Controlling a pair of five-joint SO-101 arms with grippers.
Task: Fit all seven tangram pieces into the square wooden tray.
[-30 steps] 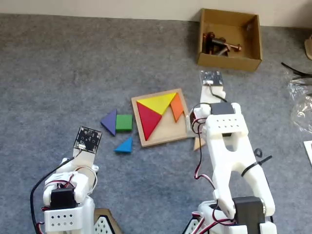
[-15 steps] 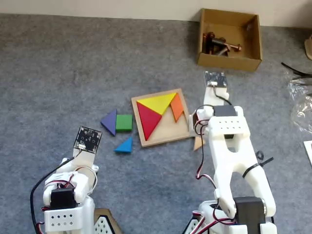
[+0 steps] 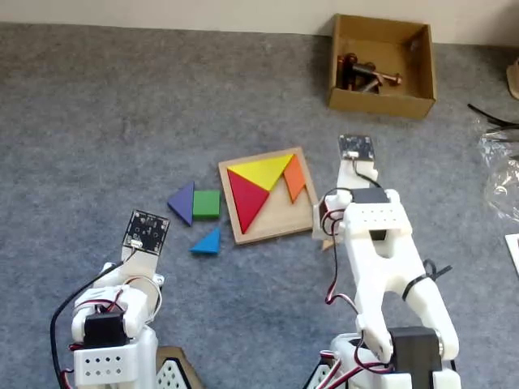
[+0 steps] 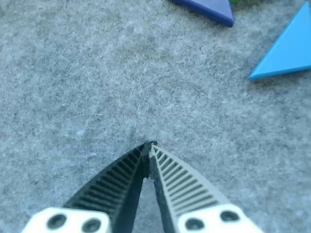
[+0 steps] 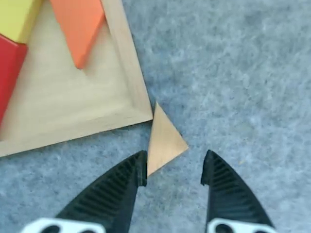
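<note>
The square wooden tray (image 3: 280, 217) lies mid-table and holds a yellow triangle (image 3: 259, 171), a red triangle (image 3: 246, 199) and an orange parallelogram (image 3: 294, 178). Left of it on the carpet are a purple triangle (image 3: 182, 202), a green square (image 3: 206, 203) and a blue triangle (image 3: 208, 241). A plain wooden triangle (image 5: 163, 141) lies just off the tray's corner (image 5: 133, 104). My right gripper (image 5: 175, 167) is open just short of it, one fingertip (image 5: 140, 167) beside its edge. My left gripper (image 4: 148, 146) is shut over bare carpet, the blue triangle (image 4: 286, 48) and purple triangle (image 4: 206, 6) farther ahead.
A cardboard box (image 3: 381, 65) with metal parts stands at the back right. Cables and clear plastic (image 3: 503, 162) lie at the right edge. Grey carpet covers the table, with open room at the back left.
My right arm has come down lower, toward the plain wooden triangle. The left arm and the pieces have not moved.
</note>
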